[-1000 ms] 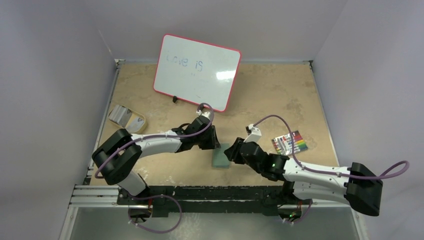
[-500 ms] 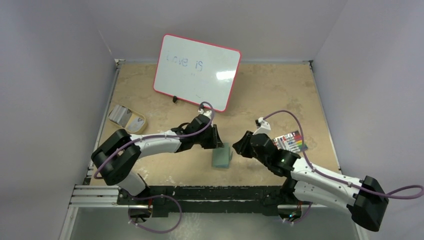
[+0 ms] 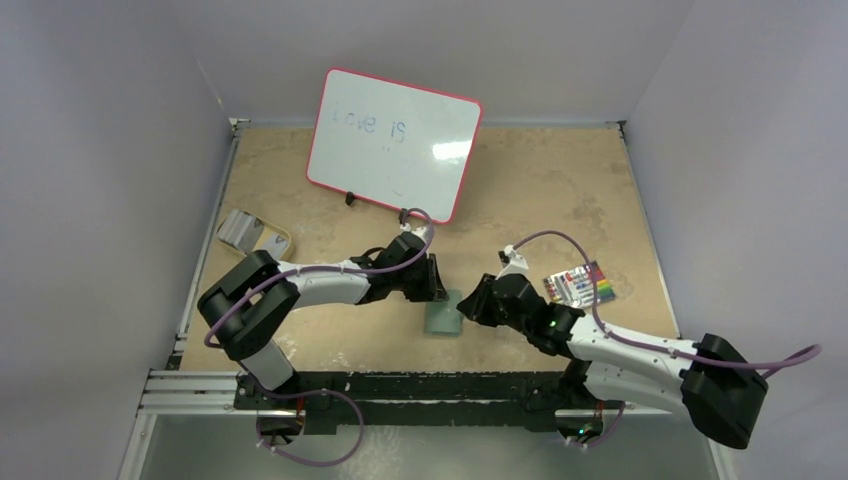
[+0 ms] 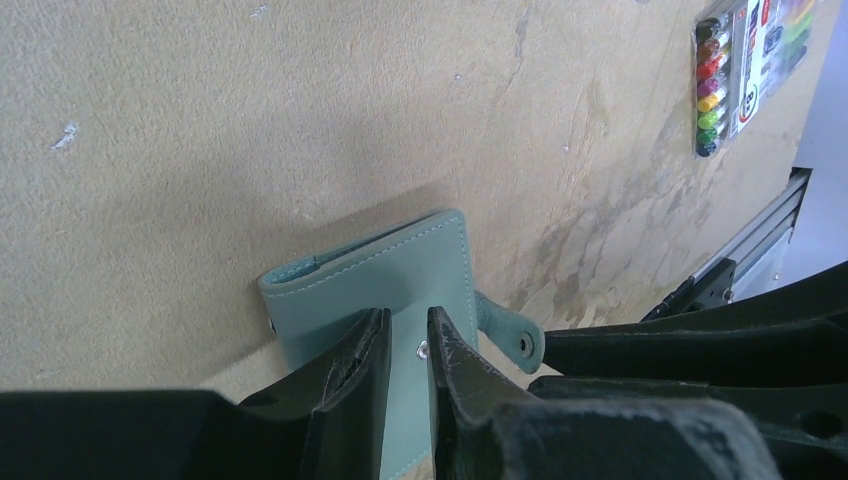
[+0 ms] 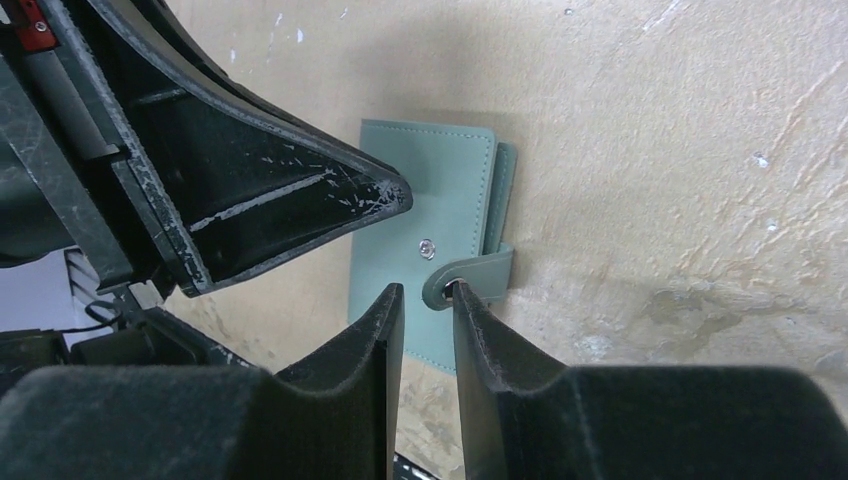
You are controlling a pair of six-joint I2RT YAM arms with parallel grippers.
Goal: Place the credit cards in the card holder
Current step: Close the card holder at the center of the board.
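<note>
the card holder lies folded flat on the counter toward its near edge, its snap tab undone and sticking out. the left hand sits over the cover with fingers a slit apart and nothing between them, probably to pin it down. the right hand, fingers slightly apart, has the tab at its mouth, not yet pinched, likely to peel the cover open. no credit cards show.
</note>
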